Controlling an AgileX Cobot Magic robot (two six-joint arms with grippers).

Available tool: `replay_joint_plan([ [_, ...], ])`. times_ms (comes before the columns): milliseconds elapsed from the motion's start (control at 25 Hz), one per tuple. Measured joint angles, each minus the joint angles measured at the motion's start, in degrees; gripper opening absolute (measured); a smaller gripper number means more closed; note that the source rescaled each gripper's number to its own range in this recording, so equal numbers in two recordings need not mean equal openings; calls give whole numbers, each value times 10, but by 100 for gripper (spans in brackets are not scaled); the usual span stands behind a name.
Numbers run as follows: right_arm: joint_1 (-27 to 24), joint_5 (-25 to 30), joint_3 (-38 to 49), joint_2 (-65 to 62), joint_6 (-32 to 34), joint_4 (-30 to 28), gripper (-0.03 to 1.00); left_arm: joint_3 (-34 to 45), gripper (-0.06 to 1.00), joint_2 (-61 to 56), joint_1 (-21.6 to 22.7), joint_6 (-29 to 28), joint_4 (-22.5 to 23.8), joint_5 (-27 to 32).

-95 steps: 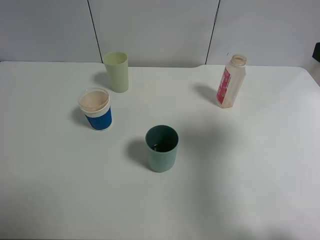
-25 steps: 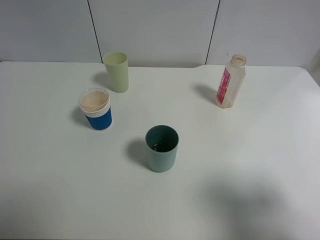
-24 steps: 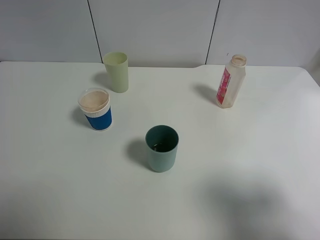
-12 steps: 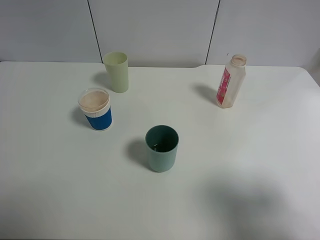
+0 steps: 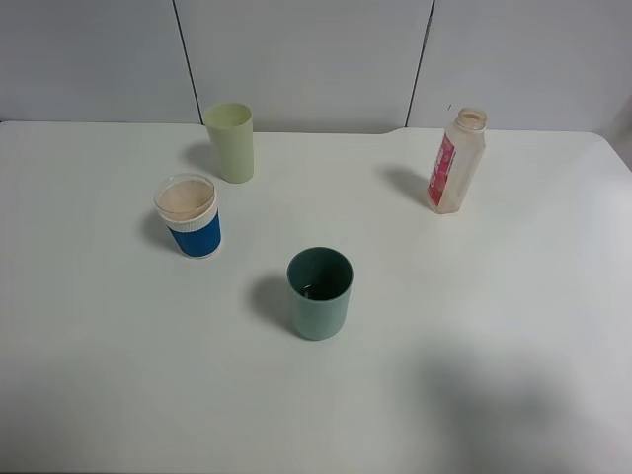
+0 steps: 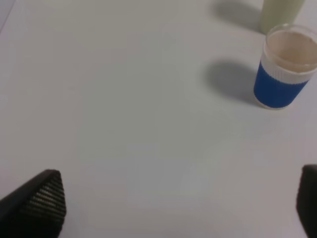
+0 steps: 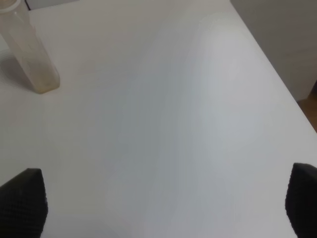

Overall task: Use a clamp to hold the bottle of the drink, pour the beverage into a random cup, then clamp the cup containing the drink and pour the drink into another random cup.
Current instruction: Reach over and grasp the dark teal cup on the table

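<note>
The bottle [image 5: 456,161] stands upright at the table's far right, capless, its pink label facing left; the right wrist view shows its lower body [image 7: 27,47]. Near the table's middle stands the teal cup [image 5: 319,292], with a little dark beverage [image 5: 314,290] at its bottom. Neither clamp appears in the high view. My left gripper [image 6: 173,208] is open over bare table, with nothing between its fingertips [image 6: 39,203]. My right gripper [image 7: 161,203] is also open and empty, well apart from the bottle.
A blue cup with a white rim [image 5: 189,215] [image 6: 286,67] stands at the left. A pale yellow-green tumbler [image 5: 230,141] [image 6: 280,12] stands behind it. The white table [image 5: 513,296] ends at a right edge [image 7: 277,84] near my right gripper.
The bottle and the three cups have not moved. A soft shadow on the table's near right has drifted slightly. Both grippers stay as wide as before.
</note>
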Motion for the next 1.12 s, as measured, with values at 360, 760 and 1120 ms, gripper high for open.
replay_joint_plan([
  [360, 0, 0, 0, 0, 0, 2, 97, 0, 78, 0, 0, 0, 0, 0],
  [760, 0, 0, 0, 0, 0, 2, 97, 0, 78, 0, 0, 0, 1, 0],
  [1120, 0, 0, 0, 0, 0, 2, 97, -3, 78, 0, 0, 0, 2, -6],
])
